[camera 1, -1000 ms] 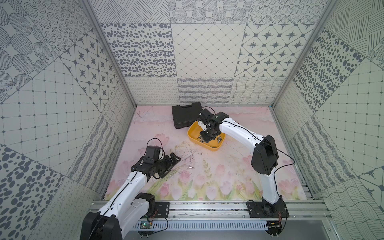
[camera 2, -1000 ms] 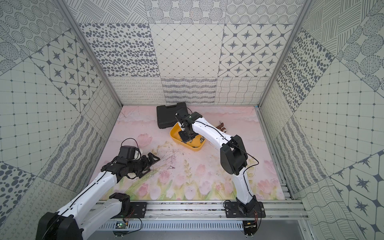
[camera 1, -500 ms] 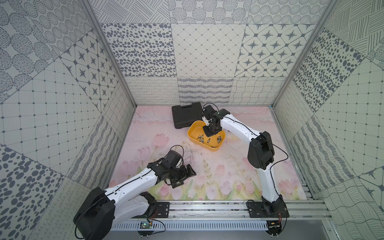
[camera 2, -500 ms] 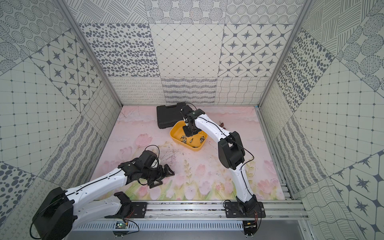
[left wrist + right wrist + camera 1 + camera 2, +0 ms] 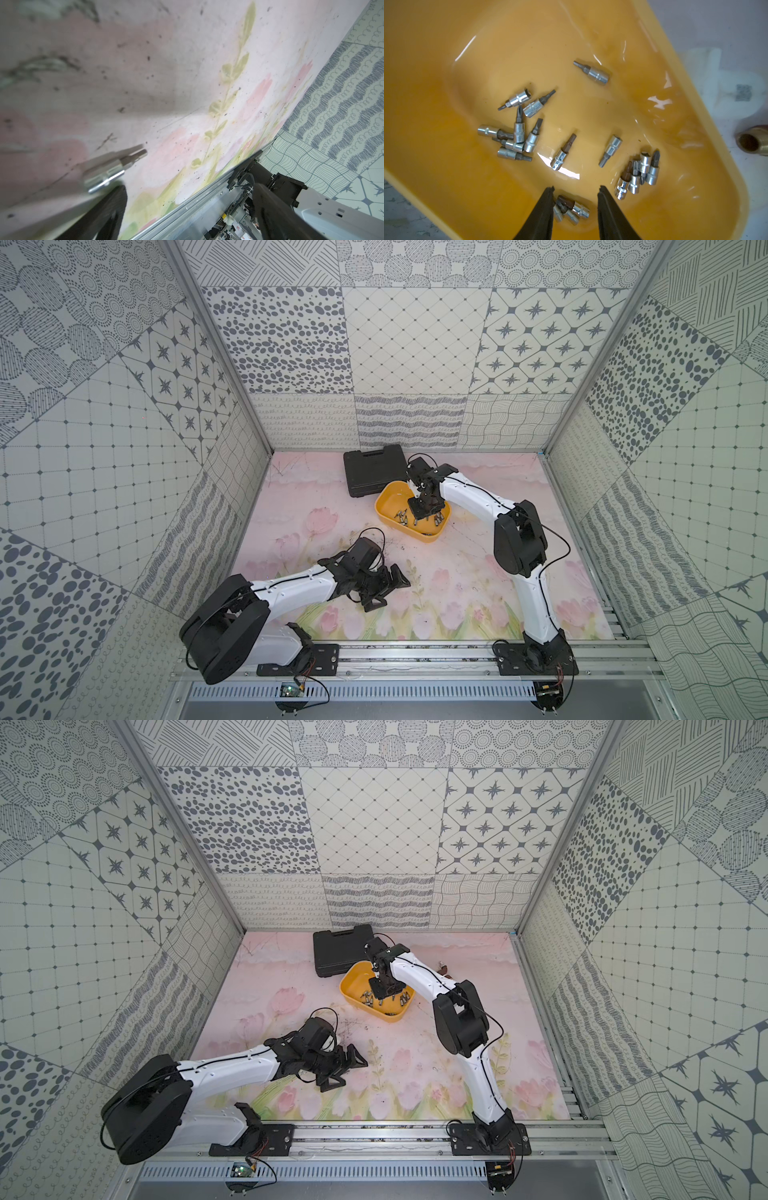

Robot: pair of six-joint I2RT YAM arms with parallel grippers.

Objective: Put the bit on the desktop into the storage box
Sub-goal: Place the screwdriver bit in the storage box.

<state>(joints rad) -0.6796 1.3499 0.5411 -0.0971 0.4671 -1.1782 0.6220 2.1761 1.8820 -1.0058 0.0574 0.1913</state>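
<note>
The yellow storage box (image 5: 390, 499) (image 5: 354, 986) sits at the back middle of the desktop, with several silver bits (image 5: 519, 133) lying in it. My right gripper (image 5: 424, 512) (image 5: 576, 188) hangs low inside the box and is open. A dark-tipped bit (image 5: 576, 206) lies loose on the box floor between its fingers. My left gripper (image 5: 392, 593) (image 5: 347, 1073) (image 5: 190, 188) is open, low over the front middle of the mat. One silver bit (image 5: 115, 167) lies on the desktop just past one fingertip (image 5: 121, 192).
A black tool case (image 5: 374, 472) lies behind the box, touching it. A brass fitting (image 5: 753, 143) (image 5: 442, 968) rests on the mat beside the box's right side. The metal rail (image 5: 415, 651) runs along the front edge.
My right gripper has opened over the box and the bit it carried now lies in the box. My left arm has swung from the left side to the front middle, still open.
</note>
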